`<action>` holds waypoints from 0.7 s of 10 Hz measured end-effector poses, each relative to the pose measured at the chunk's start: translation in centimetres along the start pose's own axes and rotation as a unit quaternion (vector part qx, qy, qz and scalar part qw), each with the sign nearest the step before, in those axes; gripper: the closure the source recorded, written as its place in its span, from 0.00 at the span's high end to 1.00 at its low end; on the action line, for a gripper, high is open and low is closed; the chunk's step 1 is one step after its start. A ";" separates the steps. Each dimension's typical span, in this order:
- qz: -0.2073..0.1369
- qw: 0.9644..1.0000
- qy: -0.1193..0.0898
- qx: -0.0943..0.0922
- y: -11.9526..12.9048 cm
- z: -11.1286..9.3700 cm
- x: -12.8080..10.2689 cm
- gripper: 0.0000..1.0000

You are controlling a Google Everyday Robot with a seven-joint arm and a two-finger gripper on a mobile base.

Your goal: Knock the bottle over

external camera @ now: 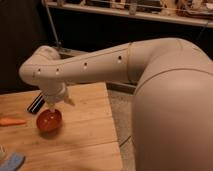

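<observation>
**Wooden table, dark room, arm moving over the bowl**

The table (85,132) is pale wood planks with visible grain, and the room behind it is mostly dark. A smooth cream arm (100,65), rounded and dotted with a row of small dark holes, reaches in from the right. Its gripper (57,102) hangs well above the far rim of a round, glossy orange-red bowl (49,121). Honestly can't tell how far open it is, but there's nothing seen between its fingers.

The bottle: I can't pick it out anywhere, so its place and its long axis are a no-call.

A black flat bar (36,104) lies diagonally just behind the bowl. An orange carrot (11,121) lies roughly left-to-right near the left edge, and a blue cloth (11,162) sits in the near left corner.
</observation>
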 end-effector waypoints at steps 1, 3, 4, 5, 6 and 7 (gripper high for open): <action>-0.020 1.000 -0.012 0.012 1.3 -0.8 -0.2 0.34; -0.052 0.998 -0.029 0.031 4.1 -2.2 -0.4 0.14; -0.062 0.997 -0.032 0.039 5.4 -2.8 -0.5 0.05; -0.071 0.996 -0.036 0.045 6.6 -3.3 -0.7 0.00; -0.079 0.995 -0.037 0.054 7.6 -3.6 -0.9 0.00; -0.084 0.994 -0.038 0.061 8.4 -3.8 -1.1 0.00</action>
